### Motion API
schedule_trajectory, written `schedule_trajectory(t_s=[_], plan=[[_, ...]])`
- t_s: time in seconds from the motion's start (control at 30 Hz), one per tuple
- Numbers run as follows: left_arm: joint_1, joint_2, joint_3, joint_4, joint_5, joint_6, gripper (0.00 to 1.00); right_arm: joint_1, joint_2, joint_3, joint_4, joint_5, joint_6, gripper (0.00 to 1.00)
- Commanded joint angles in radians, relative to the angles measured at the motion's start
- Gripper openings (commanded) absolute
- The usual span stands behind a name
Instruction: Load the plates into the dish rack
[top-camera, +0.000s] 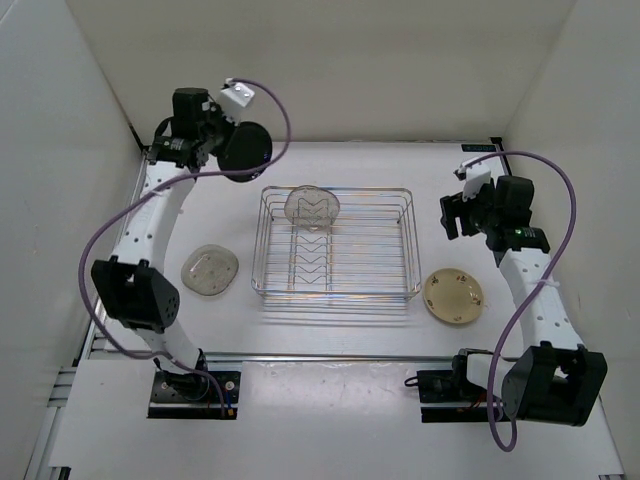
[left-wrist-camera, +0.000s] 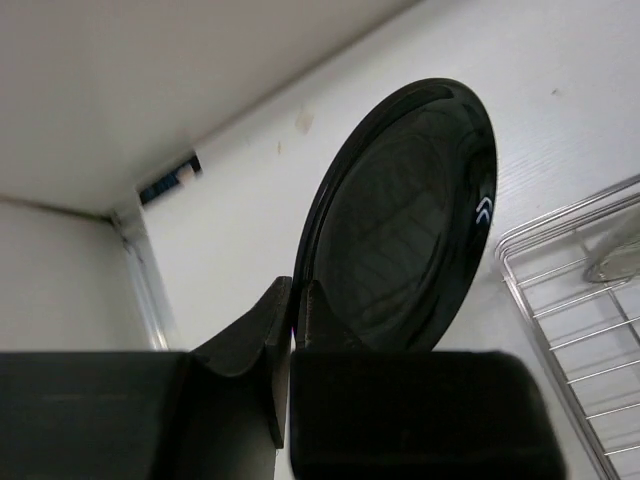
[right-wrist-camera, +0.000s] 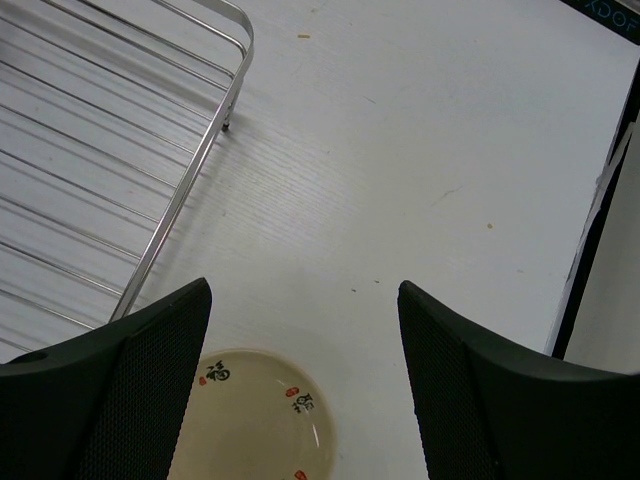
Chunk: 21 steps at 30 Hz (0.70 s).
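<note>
One glossy black plate (left-wrist-camera: 410, 220), pinched in L claw (left-wrist-camera: 292, 305), R claw (right-wrist-camera: 303, 290) spread wide

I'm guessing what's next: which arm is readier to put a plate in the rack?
Probably left: the left gripper pinches the black plate near the rack. The right gripper hangs open, empty.

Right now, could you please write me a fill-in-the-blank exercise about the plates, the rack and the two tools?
1. The left tool is shut on the lifted plate, which is ____ in colour.
2. The right tool is ____ and holds nothing.
3. The cream plate lies flat to the ____ of the dish rack.
4. The rack holds only ____ upright plate.
Missing words: black; open; right; one.
</note>
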Motion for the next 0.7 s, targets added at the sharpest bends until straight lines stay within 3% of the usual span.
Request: schedule_trajectory(t_s=[0.0,0.2,0.33,0.47,0.67], plan=[[-0.098,-0.147,0.002,0.052,-0.156,0.176,0.1,-0.007,-0.018,-0.026,0.046,-0.009,-0.012,0.79],[-0.272,-0.271,-0.059,0.091,-0.285,0.373,0.1,-0.007,-0.018,-0.035,0.057,-0.009,-0.021,0.79],[-0.368,-0.335,-0.214,0.116,-0.331,0.482,0.1,-0.007,-0.018,-0.035,0.057,0.0,-0.021,0.79],[-0.425,-0.369,-0.323,0.116,-0.356,0.532,0.1,-0.007,-0.018,-0.035,0.066,0.0,-0.021,0.79],[-0.462,-0.369,-0.358,0.127,-0.31,0.499,0.1,-0.007,-0.018,-0.044,0.066,0.0,-0.012,0.79]])
